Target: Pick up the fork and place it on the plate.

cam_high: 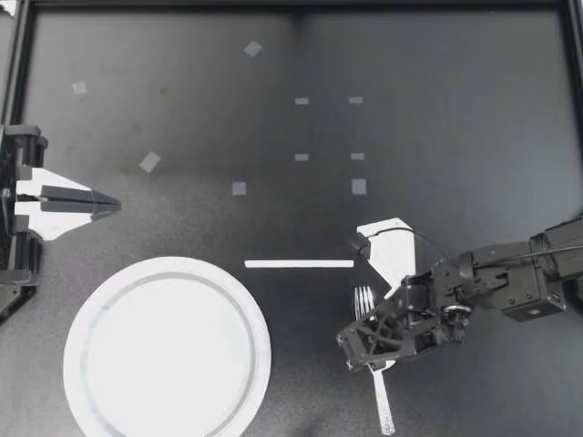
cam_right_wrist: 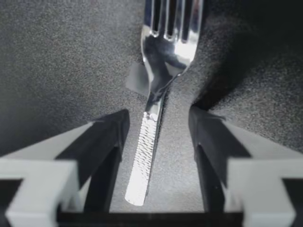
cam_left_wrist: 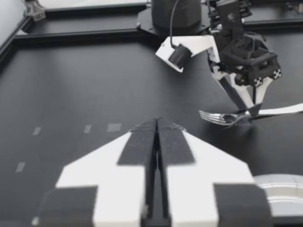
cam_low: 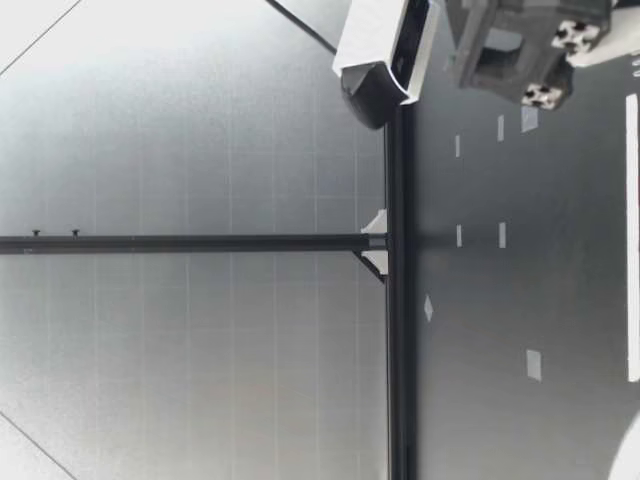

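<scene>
My right hand [cam_high: 375,350] stands over the fork [cam_high: 383,401], fingers spread either side of its handle, neither touching. The fork lies flat on the worktop [cam_high: 182,118], apart from the plate [cam_high: 164,355]. My left hand [cam_high: 113,206] is pressed together, well apart from the fork.

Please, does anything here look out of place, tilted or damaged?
Nothing stands out. The fork lies flat on the table, straddled by my open right gripper, and the plate looks whole. Only some tape marks sit at odd angles.
</scene>
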You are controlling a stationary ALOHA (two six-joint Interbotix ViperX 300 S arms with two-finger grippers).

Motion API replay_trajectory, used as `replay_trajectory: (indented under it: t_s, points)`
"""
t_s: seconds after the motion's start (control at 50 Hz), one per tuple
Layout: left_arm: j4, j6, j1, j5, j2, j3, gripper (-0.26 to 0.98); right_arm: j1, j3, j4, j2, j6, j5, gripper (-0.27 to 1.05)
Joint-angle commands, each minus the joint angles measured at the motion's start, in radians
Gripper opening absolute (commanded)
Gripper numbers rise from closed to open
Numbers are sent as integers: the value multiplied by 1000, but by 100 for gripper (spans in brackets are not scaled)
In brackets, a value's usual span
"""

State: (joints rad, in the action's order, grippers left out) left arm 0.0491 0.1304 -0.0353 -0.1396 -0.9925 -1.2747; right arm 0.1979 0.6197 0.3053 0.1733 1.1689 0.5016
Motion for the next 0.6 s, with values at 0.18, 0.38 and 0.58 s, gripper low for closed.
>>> replay_trajectory:
  t_s: [0.18,0.38,0.58]
  points:
    - [-5,5,-3,-26,3,-8,6,5,-49,-5,9,28,2,56]
    - [-8,28,-3,-66,-6,-43,6,-2,-67,-6,23,35,34,56]
    - [-8,41,-3,-69,-41,-66,6,-17,-69,-12,25,35,66,42]
